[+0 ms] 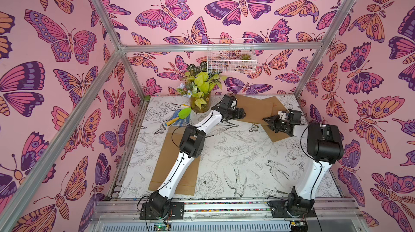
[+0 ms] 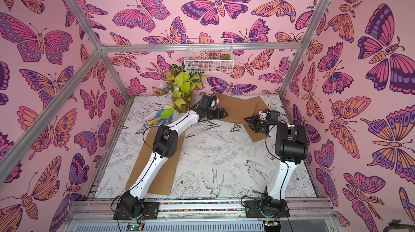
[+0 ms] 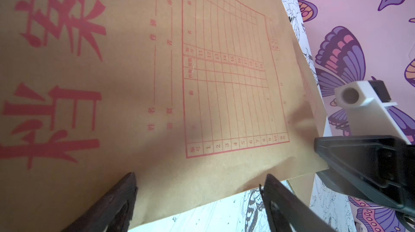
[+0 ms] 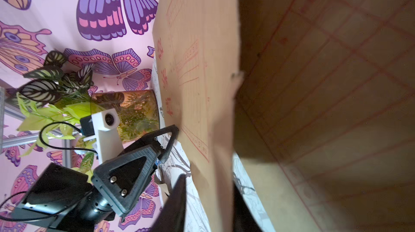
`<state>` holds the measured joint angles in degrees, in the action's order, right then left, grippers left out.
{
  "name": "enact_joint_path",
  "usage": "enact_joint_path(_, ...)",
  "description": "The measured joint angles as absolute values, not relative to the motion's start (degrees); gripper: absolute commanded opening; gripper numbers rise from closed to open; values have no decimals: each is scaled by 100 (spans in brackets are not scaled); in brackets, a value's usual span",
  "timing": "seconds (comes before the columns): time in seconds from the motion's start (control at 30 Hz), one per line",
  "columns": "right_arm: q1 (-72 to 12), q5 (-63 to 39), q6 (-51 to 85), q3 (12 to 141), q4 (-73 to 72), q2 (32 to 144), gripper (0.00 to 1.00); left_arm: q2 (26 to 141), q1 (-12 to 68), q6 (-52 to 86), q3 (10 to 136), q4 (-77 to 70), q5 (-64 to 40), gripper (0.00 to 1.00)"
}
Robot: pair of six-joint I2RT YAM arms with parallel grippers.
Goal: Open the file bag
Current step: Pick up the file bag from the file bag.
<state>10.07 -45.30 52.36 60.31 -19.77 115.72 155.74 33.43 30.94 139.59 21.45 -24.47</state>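
Your right gripper is closing on the edge of the brown kraft-paper file bag, probably for lifting; left gripper fingers stand apart.

The table's middle and near right are left bare, so passage there is unhindered. The left half is crossed by the left arm, with a bag flat beneath. The far left corner is blocked by a vase and trowel. Only a narrow gap is left between the left gripper and right gripper, over the upper bag.
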Motion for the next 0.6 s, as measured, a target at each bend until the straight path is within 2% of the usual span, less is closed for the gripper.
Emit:
enact_joint_path(0.07, 1009, -4528, 5196, 6029, -1933, 11572, 0, 15574, 3343, 3072, 13959, 2152, -2449, 89)
enact_joint_path(0.23, 1009, -4458, 5096, 5892, -1811, 11419, 0, 15517, 3345, 2888, 13961, 2292, -2462, 92)
enact_joint_path(0.37, 993, -4318, 5078, 5459, -1653, 10746, 0, 15015, 3367, 2696, 13541, 2541, -2375, 92)
enact_joint_path(0.6, 823, -3865, 4753, 4718, -1072, 8973, 0, 12186, 3511, 2469, 11074, 1931, -1940, 93)
